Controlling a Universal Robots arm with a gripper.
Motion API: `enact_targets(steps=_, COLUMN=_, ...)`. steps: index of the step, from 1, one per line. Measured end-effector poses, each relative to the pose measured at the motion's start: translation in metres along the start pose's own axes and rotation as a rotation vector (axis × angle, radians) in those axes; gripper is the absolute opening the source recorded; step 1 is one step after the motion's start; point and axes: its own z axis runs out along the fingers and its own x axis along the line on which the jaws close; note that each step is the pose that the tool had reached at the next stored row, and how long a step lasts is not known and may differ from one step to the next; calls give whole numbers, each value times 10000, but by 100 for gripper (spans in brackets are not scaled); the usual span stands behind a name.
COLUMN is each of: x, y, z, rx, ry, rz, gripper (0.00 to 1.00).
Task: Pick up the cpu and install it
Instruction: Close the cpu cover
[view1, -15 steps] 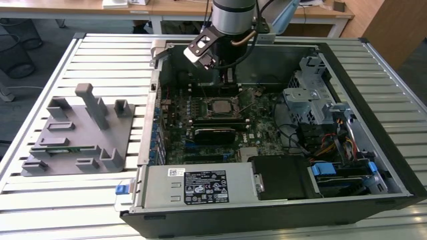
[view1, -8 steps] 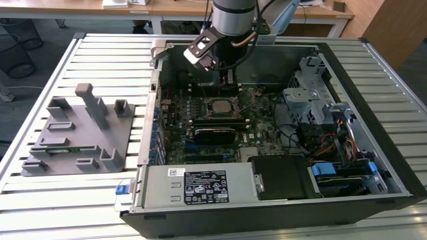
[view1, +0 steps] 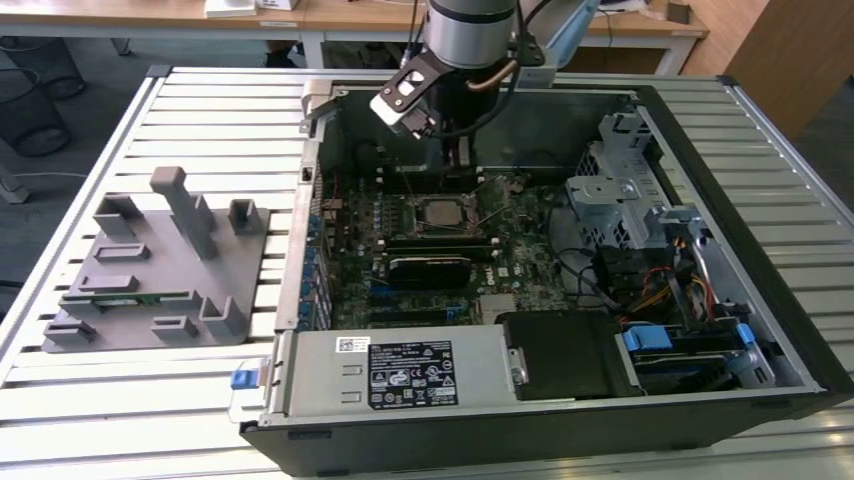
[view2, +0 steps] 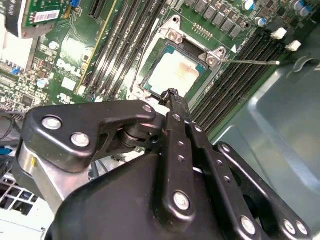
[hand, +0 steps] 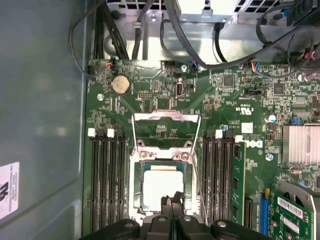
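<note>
We find the cpu (hand: 162, 186) lying flat in the socket (hand: 134, 186) on the motherboard (hand: 150, 100), inside the open computer case (view1: 534, 440) that stands on the slatted tabletop (view1: 200, 110). Its pale metal top faces up. The hinged load plate (hand: 165, 118) is swung open beyond it and the thin wire lever (view2: 250, 62) is released beside the socket, so we judge the chip placed but not clamped down. The tool (hand: 172, 200) hangs just over one edge of the cpu. In both wrist views its two fingers (hand: 167, 206) are pressed together with nothing between them, and we cannot tell whether their tips touch the chip. We judge the cpu light, stiff and thin, with a smooth top that offers little friction and a delicate contact face underneath. It is best held by two opposite edges of its rim and kept level, without squeezing hard, twisting it, or dragging it sideways across the socket.
</note>
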Motion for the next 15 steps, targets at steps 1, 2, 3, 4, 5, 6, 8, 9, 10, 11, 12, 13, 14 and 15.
enact_targets(steps=1, x=0, y=0, z=-31, rx=0, ry=2, rz=-1, gripper=11)
enact_targets(steps=2, x=0, y=1, z=-64, rx=1, ry=0, rz=-1, gripper=11)
enact_targets(steps=3, x=1, y=1, z=-97, rx=1, ry=0, rz=-1, gripper=11)
enact_targets(steps=4, x=1, y=1, z=-126, rx=1, ry=0, rz=-1, gripper=11)
enact_targets(steps=5, x=1, y=1, z=-145, rx=2, ry=-2, rz=-1, gripper=11)
enact_targets(steps=6, x=-1, y=2, z=-152, rx=1, ry=0, rz=-3, gripper=11)
enact_targets(steps=8, x=-15, y=2, z=-152, rx=1, ry=0, rz=-3, gripper=11)
enact_targets(steps=9, x=-29, y=1, z=-152, rx=2, ry=0, rz=-2, gripper=11)
enact_targets(steps=10, x=-46, y=1, z=-152, rx=1, ry=1, rz=-1, gripper=11)
enact_targets(steps=11, x=-65, y=1, z=-153, rx=1, ry=0, rz=-2, gripper=11)
enact_targets(steps=12, x=-79, y=1, z=-153, rx=1, ry=0, rz=-2, gripper=11)
enact_targets(steps=13, x=-89, y=1, z=-153, rx=1, ry=0, rz=-2, gripper=11)
enact_targets(steps=14, x=-93, y=1, z=-153, rx=1, ry=1, rz=-2, gripper=11)
enact_targets(steps=15, x=-95, y=1, z=-152, rx=0, ry=2, rz=0, gripper=11)
